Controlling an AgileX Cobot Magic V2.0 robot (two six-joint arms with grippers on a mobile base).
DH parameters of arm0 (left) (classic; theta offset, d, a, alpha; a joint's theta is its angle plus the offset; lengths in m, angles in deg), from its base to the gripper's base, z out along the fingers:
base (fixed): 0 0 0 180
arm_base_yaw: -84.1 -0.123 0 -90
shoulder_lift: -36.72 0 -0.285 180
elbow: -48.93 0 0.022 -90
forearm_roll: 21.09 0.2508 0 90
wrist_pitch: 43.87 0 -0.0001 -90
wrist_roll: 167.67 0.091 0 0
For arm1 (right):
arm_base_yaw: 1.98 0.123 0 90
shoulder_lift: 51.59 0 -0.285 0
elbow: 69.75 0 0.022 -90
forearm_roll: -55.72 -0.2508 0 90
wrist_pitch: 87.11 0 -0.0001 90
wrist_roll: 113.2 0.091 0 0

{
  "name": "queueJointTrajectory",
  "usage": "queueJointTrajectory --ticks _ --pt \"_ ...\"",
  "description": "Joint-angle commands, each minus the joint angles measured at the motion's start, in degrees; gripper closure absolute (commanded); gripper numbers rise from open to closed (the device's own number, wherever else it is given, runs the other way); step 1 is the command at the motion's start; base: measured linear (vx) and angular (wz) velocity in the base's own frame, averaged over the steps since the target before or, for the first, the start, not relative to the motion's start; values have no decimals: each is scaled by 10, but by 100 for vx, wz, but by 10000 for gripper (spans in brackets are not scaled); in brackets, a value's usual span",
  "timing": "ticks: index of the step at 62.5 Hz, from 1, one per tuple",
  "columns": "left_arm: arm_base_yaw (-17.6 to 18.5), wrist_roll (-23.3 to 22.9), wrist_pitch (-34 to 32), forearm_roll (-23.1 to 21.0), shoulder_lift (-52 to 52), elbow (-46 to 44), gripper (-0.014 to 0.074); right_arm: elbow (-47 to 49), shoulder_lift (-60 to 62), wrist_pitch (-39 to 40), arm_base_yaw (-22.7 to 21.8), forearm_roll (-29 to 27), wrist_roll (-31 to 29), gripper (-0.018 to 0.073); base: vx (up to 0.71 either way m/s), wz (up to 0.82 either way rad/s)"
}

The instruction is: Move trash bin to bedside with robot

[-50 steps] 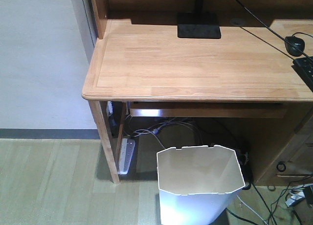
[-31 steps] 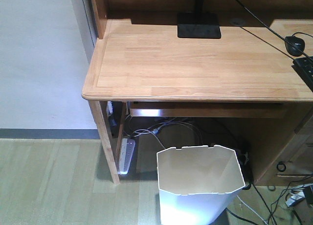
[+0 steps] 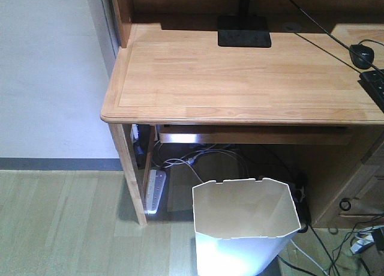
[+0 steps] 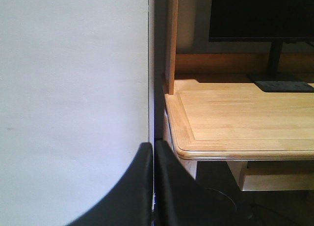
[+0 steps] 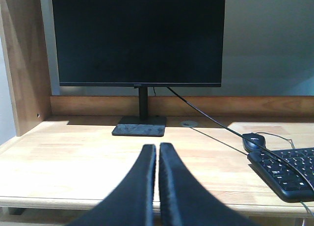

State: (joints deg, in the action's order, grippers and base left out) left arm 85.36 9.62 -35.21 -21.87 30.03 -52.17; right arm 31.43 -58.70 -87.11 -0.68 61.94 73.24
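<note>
The left hand (image 4: 153, 146) is closed and holds nothing, near the corner of the surface (image 4: 235, 118). On the floor, right of the power strip (image 3: 155, 191), the trash bin (image 3: 243, 213) stands upright by the surface, untouched. It appears light, thin-walled and slippery, so the notched rim is the likely grip point. The right hand (image 5: 157, 147) is also closed and holds nothing. No bed is in view.

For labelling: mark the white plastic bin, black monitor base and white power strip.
White plastic angular-rimmed bin (image 3: 237, 255): front view, front wall.
Black flat monitor base (image 3: 244, 32): front view, top plate.
White power strip (image 3: 155, 192): front view, upper face.
</note>
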Motion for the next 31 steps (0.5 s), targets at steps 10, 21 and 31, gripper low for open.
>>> queueJointTrajectory --ticks 10,21,31 --pt "3 -5 -45 -2 6 16 602 -10 7 48 1 6 -2 570 0 0" --pt "3 -5 -45 -2 6 16 602 -2 7 77 1 6 -1 570 0 0" --pt "3 -5 -45 -2 6 16 602 60 -4 35 1 6 -1 570 0 0"
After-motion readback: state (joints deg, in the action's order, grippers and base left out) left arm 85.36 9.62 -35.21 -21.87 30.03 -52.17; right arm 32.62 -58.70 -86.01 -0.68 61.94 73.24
